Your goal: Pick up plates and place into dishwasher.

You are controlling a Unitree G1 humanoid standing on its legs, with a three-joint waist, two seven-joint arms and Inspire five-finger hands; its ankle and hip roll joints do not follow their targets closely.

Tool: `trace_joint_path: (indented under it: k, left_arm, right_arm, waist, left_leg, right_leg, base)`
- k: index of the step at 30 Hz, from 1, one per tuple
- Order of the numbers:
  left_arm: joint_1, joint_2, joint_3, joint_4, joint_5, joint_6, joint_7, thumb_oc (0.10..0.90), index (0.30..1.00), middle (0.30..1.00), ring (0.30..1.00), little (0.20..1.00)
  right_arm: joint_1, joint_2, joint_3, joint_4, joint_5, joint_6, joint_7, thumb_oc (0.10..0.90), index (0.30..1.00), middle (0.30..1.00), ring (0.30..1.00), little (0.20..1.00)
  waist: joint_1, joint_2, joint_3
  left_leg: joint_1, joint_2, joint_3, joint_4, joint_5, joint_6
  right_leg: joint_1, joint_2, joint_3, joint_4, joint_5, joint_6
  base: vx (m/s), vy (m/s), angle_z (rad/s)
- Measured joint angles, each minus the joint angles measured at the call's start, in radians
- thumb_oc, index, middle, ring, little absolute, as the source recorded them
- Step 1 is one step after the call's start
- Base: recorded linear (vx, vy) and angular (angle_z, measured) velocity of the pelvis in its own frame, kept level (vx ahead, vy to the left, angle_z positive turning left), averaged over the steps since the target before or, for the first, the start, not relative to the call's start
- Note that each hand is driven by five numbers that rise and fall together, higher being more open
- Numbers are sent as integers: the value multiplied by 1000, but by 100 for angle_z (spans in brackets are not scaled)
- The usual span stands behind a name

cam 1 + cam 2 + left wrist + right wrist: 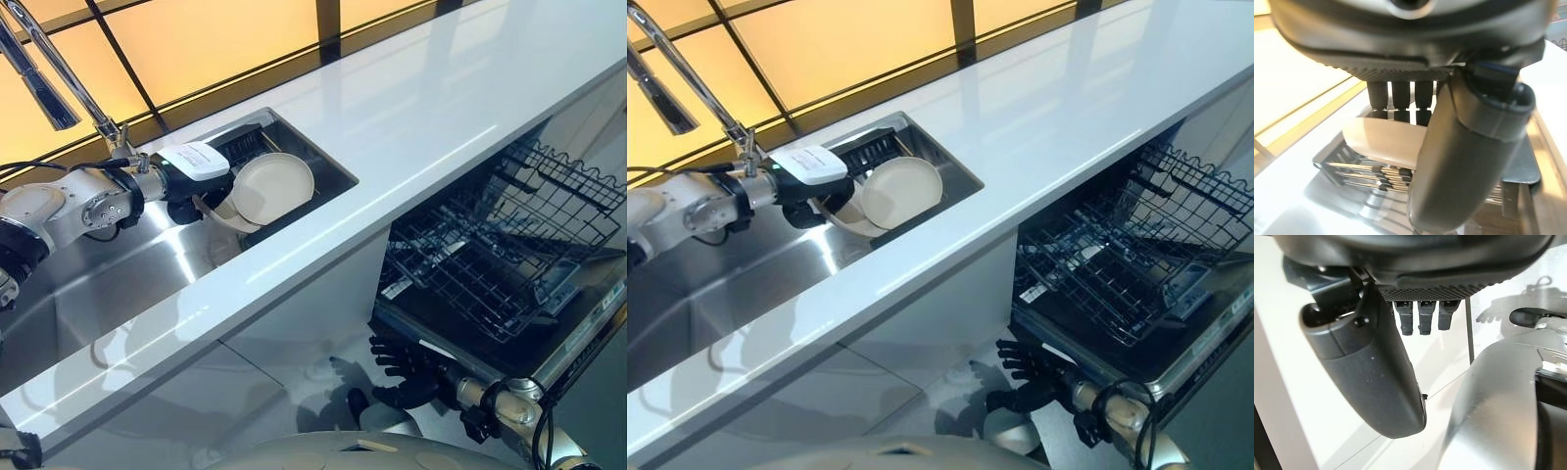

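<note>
White countertop (421, 117) runs long and glossy across my field of view, backed by amber-lit panels (196, 39) divided by dark bars. Set into it on my left is a stainless sink (147, 264), with a chrome faucet (59, 73) arching over its back edge.

At the far end of the sink sits a dark rack (240, 142), and a cream plate (272, 188) leans tilted there, its face turned up toward me. A second pale plate (220, 213) shows partly beneath it, closer to my arm.

My left hand (186, 201) reaches into the sink right at the plates' near edge. From my left wrist I see the fingers (1400, 98) stretching straight down behind the rim of the cream plate, with my thumb (1469, 156) hanging in front of it. The fingers look straight rather than curled; I cannot tell for certain whether they touch the plate or grip its edge.

Below the counter on my right, the dishwasher (549, 333) stands open, its door dropped flat and its black wire lower rack (490, 255) pulled out. No plate lies in that rack.

My right hand (402, 367) hangs low in front of the white cabinet face (304, 304), just beside the dishwasher door's near corner. Its fingers are spread and relaxed, holding nothing; the right wrist view shows them straight, with pale floor past them.
</note>
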Motion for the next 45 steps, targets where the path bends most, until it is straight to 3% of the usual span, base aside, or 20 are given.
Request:
trace_joint_path:
  k: [11,20,30,38,45]
  left_arm:
    - [-54,21,-5,-58,-22,1,3,100,300,300,300,200]
    - [-55,73,-6,-88,-42,9,18,100,300,300,300,200]
    - [-89,116,-11,-157,-42,45,18,100,300,300,300,200]
    - [-171,125,-25,-162,-42,47,35,100,300,300,300,200]
    - [-171,162,-25,-170,-42,47,63,100,300,300,300,200]
  right_arm:
    - [-27,0,2,-1,6,0,-4,800,900,900,900,900]
    - [-28,0,1,-2,89,0,-1,800,900,900,900,900]
    - [-23,-37,-89,-8,156,-1,48,800,900,900,900,900]
    - [-20,-48,-116,-36,163,-1,58,800,900,900,900,900]
    - [-13,-48,-153,-41,246,-1,99,800,900,900,900,900]
  waist:
    - [11,1,-1]
    - [12,1,-1]
    - [14,0,-2]
    - [29,1,-4]
    - [35,0,-5]
  left_leg:
    - [0,-1,-8,0,2,1]
    - [0,-1,-8,0,2,1]
    - [-6,-2,-11,0,2,2]
    - [-6,-2,-11,0,2,2]
    - [-11,-3,-22,0,3,2]
  right_leg:
    - [4,-3,-11,0,0,-1]
    - [4,-3,-11,0,0,-1]
    - [1,-4,-14,0,0,-1]
    - [1,-4,-15,0,0,-1]
    - [-3,-5,-15,0,0,-1]
  base:
    - [-5,-2,2]
    - [-4,-1,0]
    - [-3,-1,0]
    - [0,0,0]
    - [1,-1,1]
